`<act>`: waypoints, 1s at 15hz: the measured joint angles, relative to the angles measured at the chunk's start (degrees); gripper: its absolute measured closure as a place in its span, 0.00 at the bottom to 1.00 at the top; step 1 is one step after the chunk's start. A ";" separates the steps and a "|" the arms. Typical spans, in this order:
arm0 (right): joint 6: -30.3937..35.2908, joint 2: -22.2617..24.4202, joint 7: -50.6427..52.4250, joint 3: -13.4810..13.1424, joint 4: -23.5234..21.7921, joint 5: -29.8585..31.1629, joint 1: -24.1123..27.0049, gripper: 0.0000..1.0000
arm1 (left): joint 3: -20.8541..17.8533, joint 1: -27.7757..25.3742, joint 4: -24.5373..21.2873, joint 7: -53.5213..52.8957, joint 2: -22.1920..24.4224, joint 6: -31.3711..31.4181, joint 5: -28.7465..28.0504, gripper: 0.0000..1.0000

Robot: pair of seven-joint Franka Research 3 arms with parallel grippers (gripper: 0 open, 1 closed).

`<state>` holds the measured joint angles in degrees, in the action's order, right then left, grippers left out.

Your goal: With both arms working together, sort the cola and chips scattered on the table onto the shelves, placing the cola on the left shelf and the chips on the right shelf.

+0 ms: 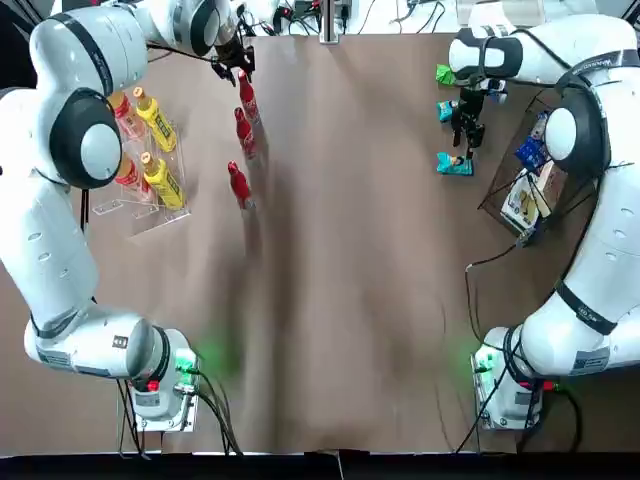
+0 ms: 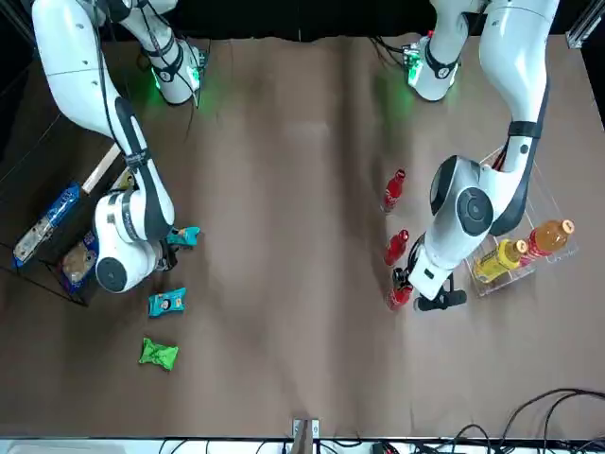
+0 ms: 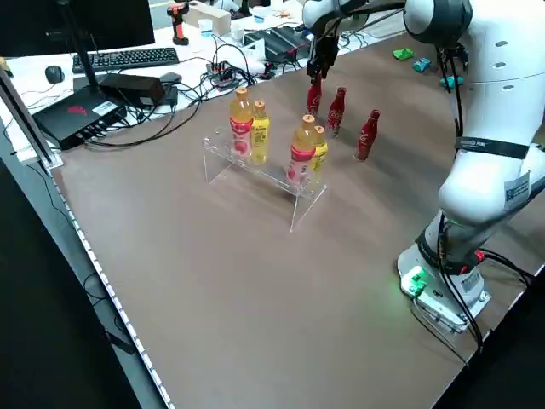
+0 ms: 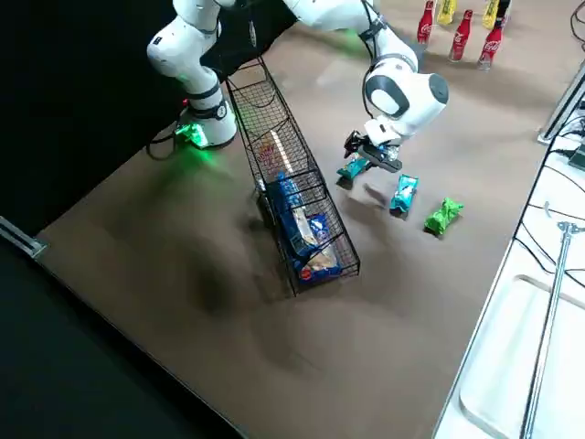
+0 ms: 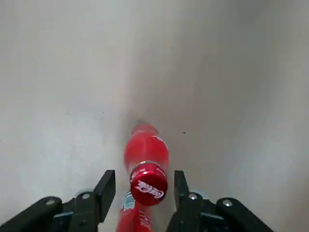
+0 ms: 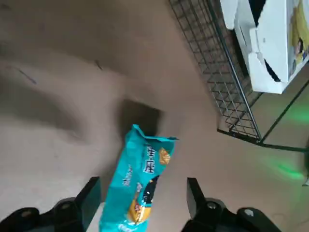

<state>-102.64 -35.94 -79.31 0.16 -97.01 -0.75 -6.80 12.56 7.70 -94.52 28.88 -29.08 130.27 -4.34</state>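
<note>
The left claw [image 5: 145,174] is hanging over the far part of the worktop [image 1: 340,300], close to the far edge. Its two fingers are standing spread, and a slim red bottle with a red cap [image 5: 146,159] is showing between them; whether they are touching it, I cannot tell. This bottle is the farthest of three from the robot; the middle red bottle [image 1: 244,132] and the nearest red bottle [image 1: 239,186] are standing upright in the same row, with narrow gaps between.

At the worktop's left side, a clear acrylic tiered rack [image 3: 281,176] is holding two orange bottles [image 3: 241,123] and two yellow bottles [image 3: 260,135]. A bare strip is separating it from the red row.

The right claw [image 6: 146,181] is hovering with fingers spread above the crinkled teal-blue bag nearest the robot [image 6: 140,183]. The second teal-blue bag [image 2: 167,302] and the bright green bag [image 2: 159,354] are lying farther out, the green one nearest the far edge.

On the right, a dark wire-mesh basket rack [image 4: 249,114] is carrying blue and white packets [image 4: 292,215]. Wide open room is stretching between the red bottles and the bags.
</note>
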 joint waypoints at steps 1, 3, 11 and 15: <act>-0.02 -0.02 -0.11 0.00 -0.53 0.00 -0.13 0.22 | 0.00 0.19 0.00 0.39 -0.07 0.00 0.00 0.44; -0.15 -0.12 -0.25 0.00 -1.15 0.00 -0.20 0.25 | 0.00 0.46 0.01 0.57 -0.26 0.00 0.00 0.46; -4.45 -0.72 -0.55 -0.04 -1.47 0.02 -0.26 0.79 | -0.24 0.50 1.70 0.60 -1.01 0.02 -0.05 0.47; -5.63 -0.69 -0.26 0.11 0.73 2.15 -1.21 0.98 | -0.25 0.50 2.36 0.61 -1.63 0.02 -0.36 0.62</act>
<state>-108.27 -36.64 -79.57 0.27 -96.28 1.41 -8.02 12.31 8.19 -92.16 29.49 -30.71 130.29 -4.70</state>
